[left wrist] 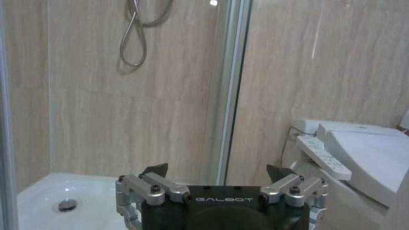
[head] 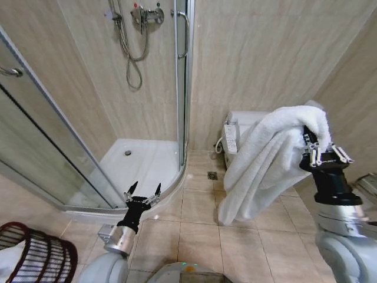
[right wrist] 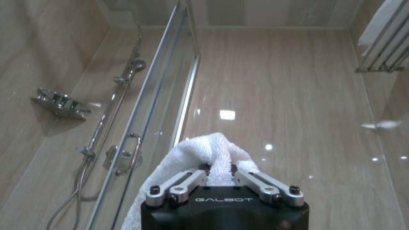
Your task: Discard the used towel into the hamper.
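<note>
So the towel (head: 265, 159) is a big white fluffy one, bunched up at the top where my right claw (head: 312, 147) pinches it, with the rest hanging down in long loose folds above the tiled floor, in front of the toilet. The hamper (head: 35, 253) sits way off at my lower left: dark reddish-brown ribbed basket, something white inside it.
</note>
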